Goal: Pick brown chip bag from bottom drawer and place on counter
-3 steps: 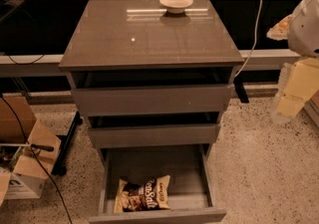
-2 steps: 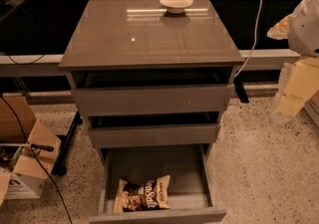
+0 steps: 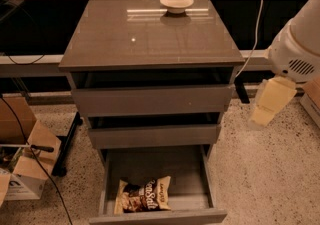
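The brown chip bag [image 3: 143, 195] lies flat in the front left of the open bottom drawer [image 3: 165, 166], its white lettering facing up. The counter [image 3: 145, 36] is the glossy grey-brown top of the cabinet above it. My gripper [image 3: 268, 105] hangs from the white arm [image 3: 297, 51] at the right, beside the cabinet at the height of the upper drawers. It is well above and to the right of the bag and touches nothing.
A small cream bowl [image 3: 176, 2] sits at the back of the counter. The two upper drawers [image 3: 152, 100] stand slightly open. Cardboard boxes [image 3: 25, 169] and a black stand leg [image 3: 67, 144] are on the floor at the left. A white cable [image 3: 257, 24] hangs behind the cabinet's right side.
My arm and gripper have shifted a little left, toward the cabinet. The bag and the drawers have not moved.
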`<state>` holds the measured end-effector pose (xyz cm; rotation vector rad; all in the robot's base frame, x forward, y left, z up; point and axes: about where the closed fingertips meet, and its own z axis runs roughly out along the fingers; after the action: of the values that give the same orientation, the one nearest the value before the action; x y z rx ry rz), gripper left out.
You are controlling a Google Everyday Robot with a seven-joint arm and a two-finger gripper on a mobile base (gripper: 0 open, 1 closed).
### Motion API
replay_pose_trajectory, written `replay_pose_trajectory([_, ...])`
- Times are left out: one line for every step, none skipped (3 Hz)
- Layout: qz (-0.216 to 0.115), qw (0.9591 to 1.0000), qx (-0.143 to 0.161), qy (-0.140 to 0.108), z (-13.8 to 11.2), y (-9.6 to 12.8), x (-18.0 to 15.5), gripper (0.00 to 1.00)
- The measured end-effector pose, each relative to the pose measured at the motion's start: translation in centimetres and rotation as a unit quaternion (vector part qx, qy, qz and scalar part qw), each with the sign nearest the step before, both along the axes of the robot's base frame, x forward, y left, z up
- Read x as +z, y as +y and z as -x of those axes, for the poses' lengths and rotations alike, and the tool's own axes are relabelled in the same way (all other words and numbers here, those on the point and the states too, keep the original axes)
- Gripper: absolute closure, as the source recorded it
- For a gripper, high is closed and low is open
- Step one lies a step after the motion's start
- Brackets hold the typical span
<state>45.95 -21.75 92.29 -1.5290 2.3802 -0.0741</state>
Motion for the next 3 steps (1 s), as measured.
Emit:
replay_pose_trajectory([-0.021,0.9960,-0.081,0.029,-1.4,-0.9,-4.8,0.00])
replay_pose_trajectory([-0.040,0.9873,-0.147,0.046,-2.5,-1.7,-9.0,0.00])
replay_pose_trajectory([-0.044,0.9857,-0.156,0.044,-2.7,-1.6,-9.0,0.00])
